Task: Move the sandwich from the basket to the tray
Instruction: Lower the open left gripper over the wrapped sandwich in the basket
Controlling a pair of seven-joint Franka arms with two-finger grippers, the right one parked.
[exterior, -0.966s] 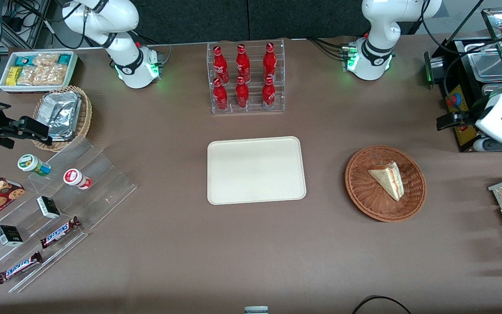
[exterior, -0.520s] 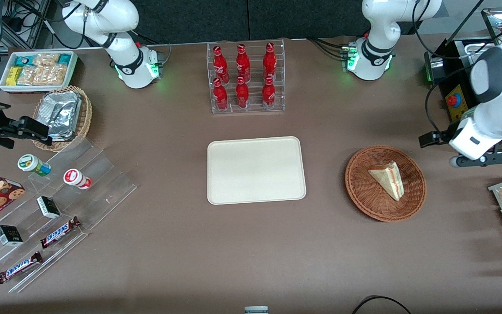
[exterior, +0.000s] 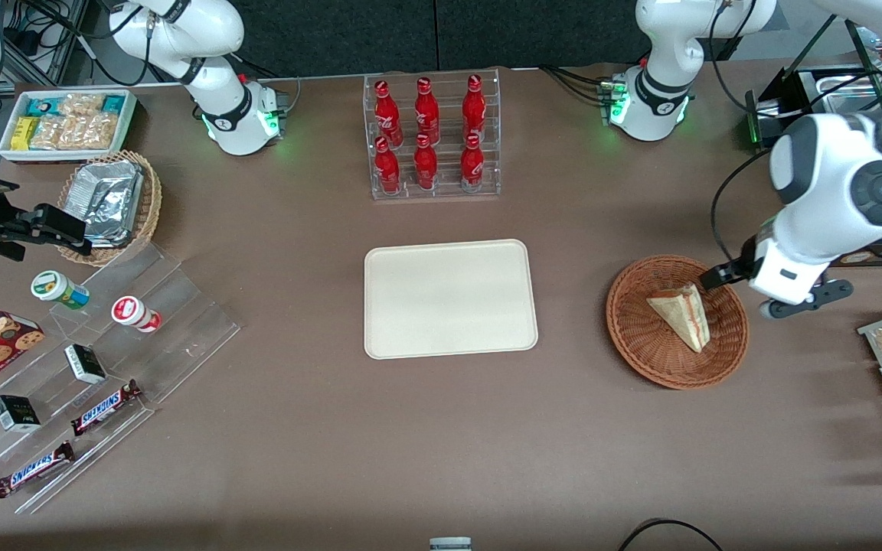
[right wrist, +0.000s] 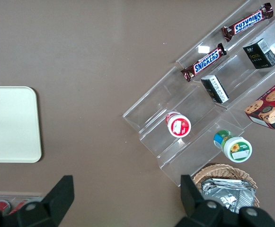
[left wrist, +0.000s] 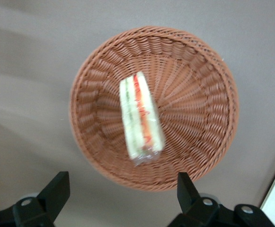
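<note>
"SNICKERS" reads in white-edged blue letters on two brown bars (exterior: 106,406) (exterior: 34,469) on the clear stepped rack (exterior: 181,337), lower left of the front view. Other labels cannot be read.

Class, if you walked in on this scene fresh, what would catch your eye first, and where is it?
The rack of red bottles stands farther from the front camera than the bare cream tray at mid-table. Toward the working arm's end, a sandwich lies in the wicker basket. The gripper hovers open above it.
</note>
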